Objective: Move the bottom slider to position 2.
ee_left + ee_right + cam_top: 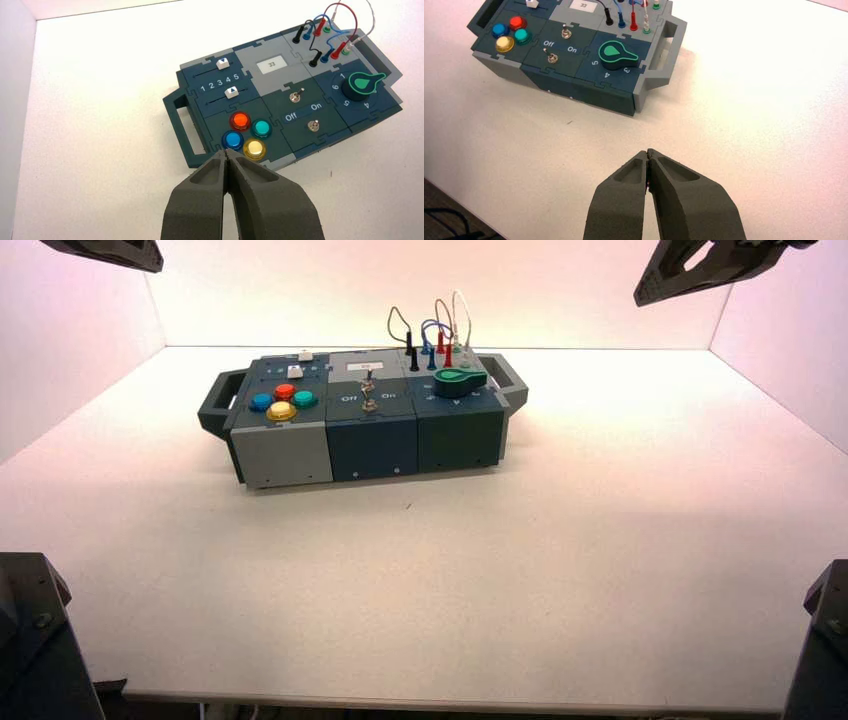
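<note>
The surface [420, 580] extends below both pincers. On it, between them, stands the box [375, 450], apart from both and turned slightly. Its top panel carries all fittings; its interior cannot be seen. The left pincer [226, 151] is raised, left of the box; state: narrow, tips together, nothing gripped. The right pincer [648, 151] is raised, right of the box; state: narrow, tips together, nothing gripped.

Panel contents:
- Side nearer the right pincer: black, blue, red and white wires [356, 20], with plugs seated in the panel; green dial [361, 85].
- Middle, between the pincers: white label plate [272, 64]; two metal toggle switches [313, 125].
- Side nearer the left pincer: red, blue, green and yellow buttons [255, 148]; top slider [222, 63]; bottom slider [231, 92], white knob in its dark slot, at position 4, untouched by either pincer.
</note>
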Robot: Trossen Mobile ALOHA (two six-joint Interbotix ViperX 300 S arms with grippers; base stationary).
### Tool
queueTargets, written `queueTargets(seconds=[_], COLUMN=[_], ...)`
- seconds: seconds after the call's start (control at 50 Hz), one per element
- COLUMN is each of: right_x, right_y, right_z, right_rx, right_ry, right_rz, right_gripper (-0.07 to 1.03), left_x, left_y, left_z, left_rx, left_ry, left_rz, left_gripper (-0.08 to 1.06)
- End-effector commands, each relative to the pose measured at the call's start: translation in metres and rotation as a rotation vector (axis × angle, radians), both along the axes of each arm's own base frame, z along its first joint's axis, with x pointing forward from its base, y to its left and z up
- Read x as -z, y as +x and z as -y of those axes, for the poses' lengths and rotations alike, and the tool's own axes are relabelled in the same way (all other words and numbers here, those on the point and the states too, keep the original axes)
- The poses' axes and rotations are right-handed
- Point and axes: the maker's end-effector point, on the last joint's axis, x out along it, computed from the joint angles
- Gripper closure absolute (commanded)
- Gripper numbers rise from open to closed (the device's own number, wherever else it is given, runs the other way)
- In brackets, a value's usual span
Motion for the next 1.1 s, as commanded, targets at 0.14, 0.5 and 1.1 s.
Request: queueTargets(seconds=[0.14, 0.5, 1.1], right_x=[-0.015, -0.015, -0.011], right_y=[0.006, 0.006, 0.007], right_z=[-0.004, -0.004, -0.004], right_rx=[-0.002, 0.0, -0.002], right_ry=[0.022, 0.022, 0.013], right_rz=[0.033, 0.033, 0.021], right_gripper=[0.99, 0.99, 0.99], left_x=[-0.004, -0.003, 0.086], left_y=[0.004, 0.019, 0.125], left_z=[0.001, 0.022, 0.087], left_rx=[0.003, 0.063, 0.186], left_ry=[0.0, -0.001, 0.087], left_rz=[0.017, -0.011, -0.304], left_gripper=[1.01, 1.01, 1.01])
